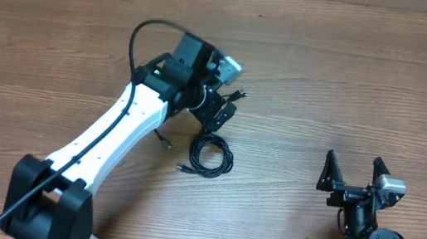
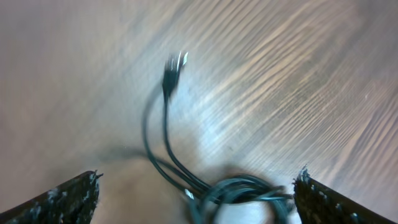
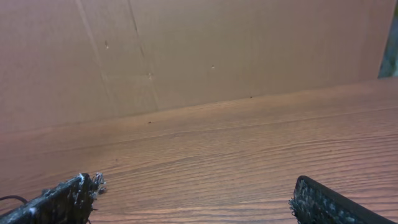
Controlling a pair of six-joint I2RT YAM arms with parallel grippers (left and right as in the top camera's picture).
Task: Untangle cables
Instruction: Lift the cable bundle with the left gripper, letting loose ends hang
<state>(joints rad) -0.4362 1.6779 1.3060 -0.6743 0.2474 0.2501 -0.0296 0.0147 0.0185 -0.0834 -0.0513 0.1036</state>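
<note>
Two arms on this one, and only the left arm is out over the work. It reaches diagonally from the near-left corner toward the middle of the table. The left gripper hangs right above the cables with its jaws spread wide and nothing pinched. In the left wrist view both fingers sit at the bottom corners. The coil lies on the wood between them, apparently clear of both, though it's blurry.

The cables are bunched in one loose coil about mid-table, just on the near side of the left gripper. A couple of tails poke out to the left, and one plug runs out on a doubled strand away from the bundle.

Room-wise, there's lots of bare wood all round the coil: wide open to the right, open toward the far edge, and none of the strands come near any table edge.

The right gripper sits at the near-right side, well apart from the cables, jaws spread and empty. Its wrist view shows bare wood running up to a plain brown wall at the far edge.
</note>
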